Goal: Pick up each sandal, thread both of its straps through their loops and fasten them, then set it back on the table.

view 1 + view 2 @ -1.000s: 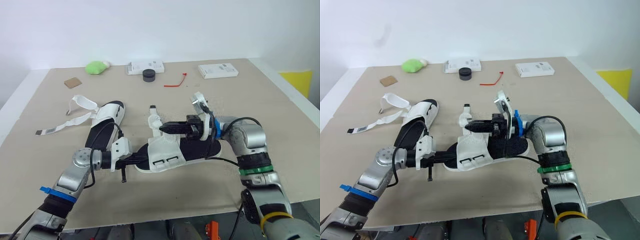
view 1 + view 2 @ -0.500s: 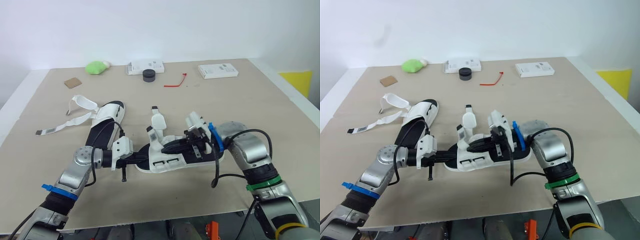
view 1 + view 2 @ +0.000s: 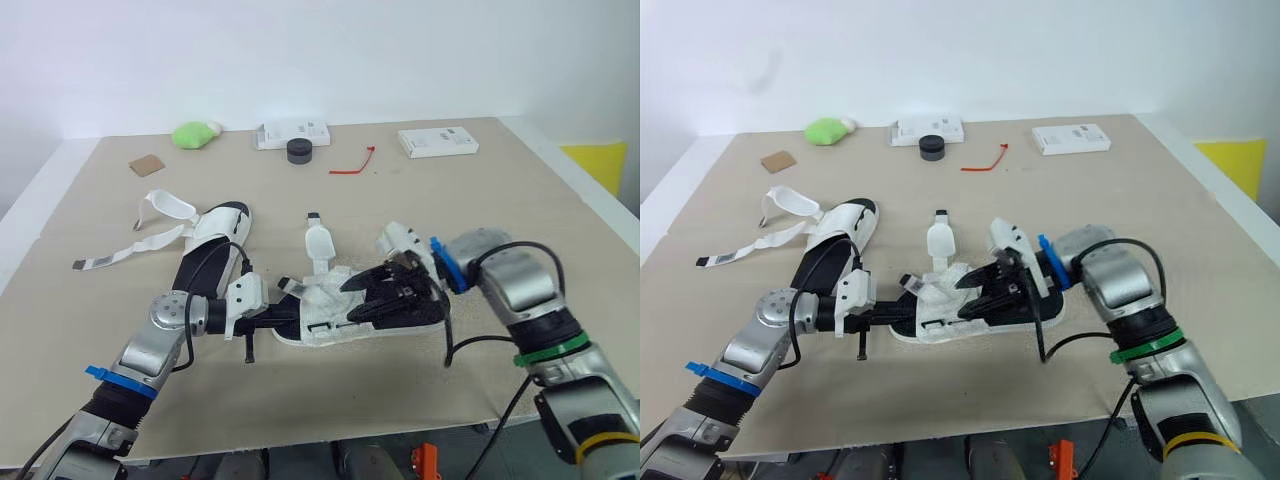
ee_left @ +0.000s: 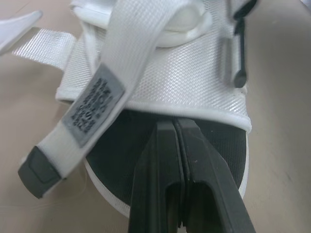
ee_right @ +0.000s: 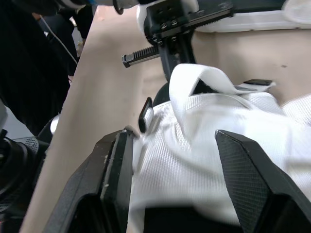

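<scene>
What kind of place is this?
Probably a lab or test bench, not a home: a plain beige table against a bare white wall, with two sandals and scattered white boxes laid out.

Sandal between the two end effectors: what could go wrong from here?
1. The left end effector is shut, with only its tips against the toe end of the sandal. The sandal may slide or turn if it is pulled.
2. The right end effector is open, astride the white upper. If it closes here, it might catch the upper and miss the loose strap, which stands unthreaded.
</scene>
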You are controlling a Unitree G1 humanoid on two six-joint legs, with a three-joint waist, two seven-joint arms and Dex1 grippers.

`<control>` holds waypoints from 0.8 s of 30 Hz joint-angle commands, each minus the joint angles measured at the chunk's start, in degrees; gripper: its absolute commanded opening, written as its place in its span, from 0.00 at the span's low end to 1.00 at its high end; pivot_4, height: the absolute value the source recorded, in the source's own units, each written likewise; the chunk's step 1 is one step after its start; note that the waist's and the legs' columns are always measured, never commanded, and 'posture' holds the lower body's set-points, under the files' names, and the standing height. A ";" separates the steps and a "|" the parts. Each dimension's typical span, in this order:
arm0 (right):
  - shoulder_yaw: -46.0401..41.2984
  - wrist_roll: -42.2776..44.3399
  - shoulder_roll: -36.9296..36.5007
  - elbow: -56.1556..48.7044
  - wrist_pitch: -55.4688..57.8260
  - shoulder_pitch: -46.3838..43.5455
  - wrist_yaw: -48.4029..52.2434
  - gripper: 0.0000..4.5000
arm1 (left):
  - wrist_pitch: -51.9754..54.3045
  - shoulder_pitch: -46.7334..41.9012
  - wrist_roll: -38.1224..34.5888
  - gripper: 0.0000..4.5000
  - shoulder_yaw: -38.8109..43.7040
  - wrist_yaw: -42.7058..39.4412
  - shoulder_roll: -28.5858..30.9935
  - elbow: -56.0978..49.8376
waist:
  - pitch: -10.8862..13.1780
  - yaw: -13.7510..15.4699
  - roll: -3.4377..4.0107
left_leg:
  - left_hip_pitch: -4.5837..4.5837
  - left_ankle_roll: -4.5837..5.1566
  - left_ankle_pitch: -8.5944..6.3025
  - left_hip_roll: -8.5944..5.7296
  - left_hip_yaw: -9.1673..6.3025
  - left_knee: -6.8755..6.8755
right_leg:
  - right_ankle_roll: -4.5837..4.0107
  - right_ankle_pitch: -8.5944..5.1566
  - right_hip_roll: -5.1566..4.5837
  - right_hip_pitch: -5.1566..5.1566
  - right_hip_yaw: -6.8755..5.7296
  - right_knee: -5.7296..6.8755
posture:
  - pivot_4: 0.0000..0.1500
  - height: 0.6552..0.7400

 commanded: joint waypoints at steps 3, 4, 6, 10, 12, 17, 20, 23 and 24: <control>-8.21 11.43 3.85 -1.18 19.93 -7.63 -7.31 0.67 | 2.15 2.48 4.35 0.00 -2.80 -0.07 1.04 4.01 | 0.00 -0.09 0.01 | 0.00 0.00 0.00 0.02 0.00 0.00 | -0.01 0.02 0.00 -0.01 -0.01 0.01 | 1.00 1.00; -8.29 11.64 4.63 -1.29 22.56 -8.46 -9.46 0.67 | 2.09 2.49 4.39 0.00 -2.79 -0.07 1.01 4.12 | 0.00 -0.10 0.02 | 0.00 0.00 0.00 0.02 0.00 0.00 | -0.02 0.03 0.00 -0.01 -0.01 0.01 | 1.00 1.00; -5.58 9.50 7.57 0.61 33.89 -12.17 -17.05 0.67 | 1.90 2.66 4.47 0.00 -2.84 -0.09 0.94 4.31 | -0.02 -0.12 -0.02 | 0.00 0.01 0.01 0.02 -0.01 0.00 | -0.03 0.05 0.00 -0.02 -0.02 0.01 | 1.00 1.00; -6.80 11.10 12.02 2.71 48.72 -16.87 -24.87 0.67 | 1.89 2.93 4.54 0.00 -2.98 0.02 0.75 4.33 | -0.04 0.01 -0.01 | -0.02 0.01 0.00 0.04 0.00 -0.01 | -0.08 0.07 -0.02 -0.08 -0.05 0.01 | 1.00 1.00; -8.12 9.92 13.98 4.06 51.97 -18.21 -29.24 0.67 | 1.84 3.02 4.61 0.00 -2.97 0.17 0.65 4.29 | -0.04 0.12 -0.01 | -0.11 0.01 0.00 0.02 -0.04 -0.01 | -0.09 0.04 -0.03 -0.12 -0.07 0.01 | 1.00 1.00; -5.85 14.99 13.71 3.11 56.78 -18.53 -34.45 0.67 | 1.97 3.33 4.58 0.00 -2.80 0.85 0.31 3.94 | -0.04 0.04 -0.02 | -0.12 0.02 -0.01 -0.02 0.00 -0.03 | -0.07 0.01 -0.10 -0.12 -0.08 0.00 | 1.00 1.00; -4.02 17.99 12.19 1.97 56.78 -18.26 -36.48 0.67 | 2.09 3.53 4.54 0.00 -2.87 0.97 0.25 3.74 | -0.04 -0.06 -0.01 | -0.11 0.03 -0.01 -0.02 0.01 -0.02 | -0.06 0.02 -0.10 -0.12 -0.08 0.00 | 1.00 1.00; -2.36 20.38 11.53 2.21 56.78 -18.25 -38.37 0.67 | 1.70 3.49 4.71 0.00 -2.91 1.04 0.09 4.37 | -0.04 -0.12 -0.02 | -0.10 0.04 -0.01 -0.02 0.01 -0.02 | -0.05 0.02 -0.10 -0.12 -0.08 0.00 | 1.00 1.00; -2.02 20.98 11.62 2.59 56.78 -18.24 -38.99 0.67 | 1.57 3.45 4.77 0.00 -2.92 1.13 -0.01 4.57 | -0.04 -0.13 -0.02 | -0.10 0.04 -0.01 -0.02 0.01 -0.02 | -0.05 0.02 -0.10 -0.12 -0.08 0.00 | 1.00 1.00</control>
